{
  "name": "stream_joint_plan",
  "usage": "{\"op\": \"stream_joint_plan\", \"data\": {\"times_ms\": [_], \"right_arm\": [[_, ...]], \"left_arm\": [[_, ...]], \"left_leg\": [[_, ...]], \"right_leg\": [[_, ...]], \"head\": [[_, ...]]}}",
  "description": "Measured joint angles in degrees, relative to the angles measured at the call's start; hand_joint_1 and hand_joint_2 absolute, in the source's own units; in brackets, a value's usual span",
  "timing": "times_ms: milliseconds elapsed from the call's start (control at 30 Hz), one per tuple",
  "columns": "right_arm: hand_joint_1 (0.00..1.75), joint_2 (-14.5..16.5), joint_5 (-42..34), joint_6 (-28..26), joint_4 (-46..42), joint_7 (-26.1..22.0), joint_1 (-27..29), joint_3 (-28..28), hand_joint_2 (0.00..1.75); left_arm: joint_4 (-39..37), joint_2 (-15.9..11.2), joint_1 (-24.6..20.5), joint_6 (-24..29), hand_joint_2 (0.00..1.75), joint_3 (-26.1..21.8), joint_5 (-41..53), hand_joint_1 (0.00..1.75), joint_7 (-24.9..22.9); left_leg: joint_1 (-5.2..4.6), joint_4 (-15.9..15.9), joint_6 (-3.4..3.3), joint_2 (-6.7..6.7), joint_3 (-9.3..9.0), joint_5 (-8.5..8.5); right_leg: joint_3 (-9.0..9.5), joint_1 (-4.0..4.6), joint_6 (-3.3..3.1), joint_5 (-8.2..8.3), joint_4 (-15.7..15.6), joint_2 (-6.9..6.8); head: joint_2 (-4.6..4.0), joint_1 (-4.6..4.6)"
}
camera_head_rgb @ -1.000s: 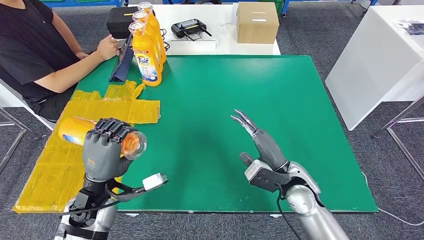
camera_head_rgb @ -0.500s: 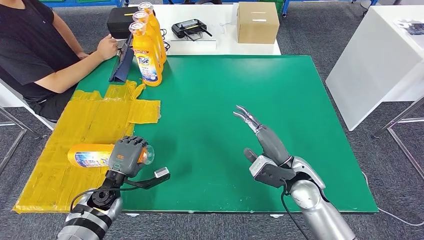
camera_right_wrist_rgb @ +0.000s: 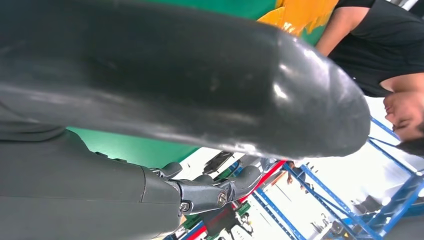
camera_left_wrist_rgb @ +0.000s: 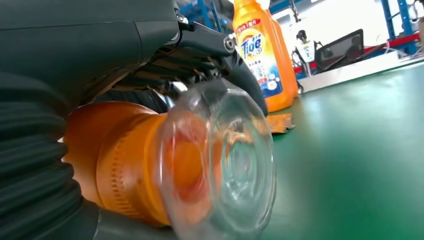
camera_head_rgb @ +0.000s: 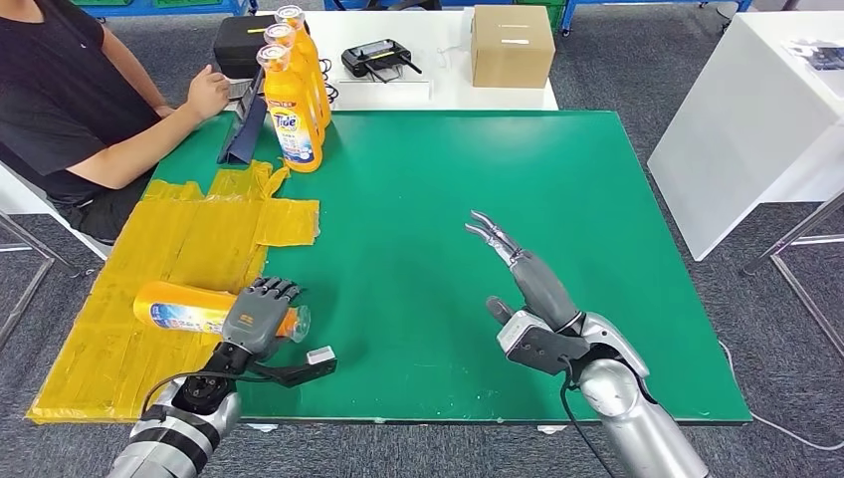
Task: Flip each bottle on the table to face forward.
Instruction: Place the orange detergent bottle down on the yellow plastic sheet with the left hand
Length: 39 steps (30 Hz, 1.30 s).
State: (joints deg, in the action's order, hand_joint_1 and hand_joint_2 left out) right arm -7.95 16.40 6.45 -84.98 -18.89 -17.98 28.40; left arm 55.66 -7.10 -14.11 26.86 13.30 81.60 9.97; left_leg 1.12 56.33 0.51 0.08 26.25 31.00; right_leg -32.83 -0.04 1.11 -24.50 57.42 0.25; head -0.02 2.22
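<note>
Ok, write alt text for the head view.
The left robot hand grips an orange bottle lying on its side on yellow sheeting at a green table's edge. The right robot hand hovers open; three bottles stand beside a seated person.

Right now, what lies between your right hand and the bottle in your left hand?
Head view: only bare green table lies between the right hand and the lying bottle gripped by the left hand.

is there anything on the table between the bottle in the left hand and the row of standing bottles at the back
Nothing solid shows. The left hand grips the lying bottle near its cap end, on the yellow sheet. Between it and the standing bottles lie only that crumpled flat sheet and bare green table. The person's hand is beside the row, not in the path.
</note>
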Motion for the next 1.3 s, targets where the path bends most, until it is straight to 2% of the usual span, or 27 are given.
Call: {"op": "stream_joint_plan", "data": {"times_ms": [67, 167, 300, 467, 600, 800, 833, 900, 967, 1167, 1233, 1300], "right_arm": [[0.0, 0.07, 0.59, -0.1, 0.05, 0.02, 0.21, -0.16, 0.0], [0.0, 0.44, 1.12, -0.42, 0.35, 0.05, 0.78, -0.48, 0.0], [0.0, 1.04, 1.34, -0.53, 1.08, 0.04, 1.3, -0.81, 0.0], [0.0, 2.07, 2.75, -1.34, 1.44, -0.57, 2.48, -1.17, 0.0], [0.0, 2.84, 3.07, -1.5, 1.44, -0.86, 3.31, -1.19, 0.0], [0.0, 2.95, 3.11, -1.56, 1.44, -0.9, 3.47, -1.2, 0.0], [0.0, 3.08, 3.38, -1.78, 1.44, -1.09, 3.58, -1.24, 0.0], [0.0, 4.45, 5.74, -4.46, 0.93, -3.19, 5.67, -1.63, 0.0], [0.0, 6.24, 8.42, -7.52, -0.13, -5.59, 9.4, -2.32, 0.0], [0.0, 7.77, 9.23, -8.16, -1.4, -6.85, 14.01, -3.89, 0.0], [0.0, 8.09, 9.08, -7.6, -1.56, -7.14, 14.37, -4.49, 0.0], [0.0, 8.23, 9.01, -6.88, -1.84, -7.22, 14.66, -4.91, 0.0]], "left_arm": [[1.56, 0.03, 0.37, -1.66, 0.0, -0.52, -6.87, 0.0, 4.17], [5.82, 0.1, 1.85, -4.79, 0.0, -2.11, -17.92, 0.0, 10.17], [11.87, 0.65, 3.18, -7.64, 0.0, -4.75, -26.94, 0.0, 14.2], [19.26, 3.14, 3.87, -10.98, 0.0, -9.74, -44.0, 0.0, 19.99], [22.73, 4.85, 4.32, -11.99, 0.0, -12.31, -46.48, 0.0, 20.44], [23.54, 5.35, 4.58, -12.25, 0.0, -12.93, -47.41, 0.0, 20.82], [24.05, 5.77, 4.68, -13.26, 0.0, -13.57, -49.83, 0.0, 21.46], [27.26, 7.62, 5.53, -19.94, 0.0, -16.8, -60.48, 0.0, 23.85], [30.96, 9.42, 7.32, -25.89, 0.0, -19.58, -66.57, 0.0, 25.52], [33.49, 11.03, 10.13, -25.15, 0.0, -20.08, -61.69, 0.0, 25.92], [33.45, 11.08, 10.18, -22.93, 0.0, -20.04, -57.93, 0.0, 25.39], [33.11, 11.07, 10.31, -18.43, 0.0, -19.75, -51.56, 0.0, 24.67]], "left_leg": [[0.0, 0.0, 0.0, 0.0, 0.01, 0.0], [0.0, 0.0, 0.0, 0.02, 0.02, 0.0], [-0.01, 0.0, 0.0, 0.01, 0.03, 0.0], [-0.01, 0.0, 0.0, -0.02, 0.04, 0.0], [-0.01, 0.0, 0.0, 0.0, 0.04, 0.0], [0.0, 0.0, 0.0, 0.01, 0.04, 0.0], [0.0, 0.0, 0.0, 0.01, 0.04, 0.0], [0.02, -0.01, 0.0, 0.01, 0.05, 0.0], [0.03, -0.01, 0.01, 0.0, 0.08, 0.02], [-0.02, -0.02, 0.01, 0.01, 0.18, 0.03], [-0.02, -0.01, 0.0, 0.01, 0.16, 0.03], [-0.02, -0.01, 0.0, 0.01, 0.12, 0.02]], "right_leg": [[0.0, 0.0, 0.0, 0.0, 0.0, 0.0], [-0.01, 0.0, 0.0, 0.0, 0.0, 0.0], [-0.02, -0.01, 0.0, 0.0, 0.0, -0.02], [-0.01, 0.0, 0.0, 0.0, -0.01, -0.05], [-0.02, 0.0, 0.0, 0.0, 0.0, -0.03], [-0.03, 0.0, 0.0, 0.0, 0.0, -0.02], [-0.03, 0.0, 0.0, 0.0, 0.0, -0.02], [-0.04, 0.02, 0.0, -0.01, 0.0, -0.03], [-0.08, 0.03, -0.01, -0.03, -0.01, -0.03], [-0.13, 0.0, -0.02, -0.02, -0.03, -0.03], [-0.11, -0.01, -0.02, -0.01, -0.04, -0.03], [-0.11, -0.01, -0.01, 0.0, -0.04, -0.03]], "head": [[0.0, 0.0], [-0.01, -0.01], [-0.01, 0.0], [-0.01, -0.01], [-0.01, -0.01], [-0.01, -0.01], [-0.01, -0.01], [-0.01, -0.01], [-0.01, 0.01], [-0.01, -0.01], [-0.01, -0.01], [-0.01, 0.0]]}}
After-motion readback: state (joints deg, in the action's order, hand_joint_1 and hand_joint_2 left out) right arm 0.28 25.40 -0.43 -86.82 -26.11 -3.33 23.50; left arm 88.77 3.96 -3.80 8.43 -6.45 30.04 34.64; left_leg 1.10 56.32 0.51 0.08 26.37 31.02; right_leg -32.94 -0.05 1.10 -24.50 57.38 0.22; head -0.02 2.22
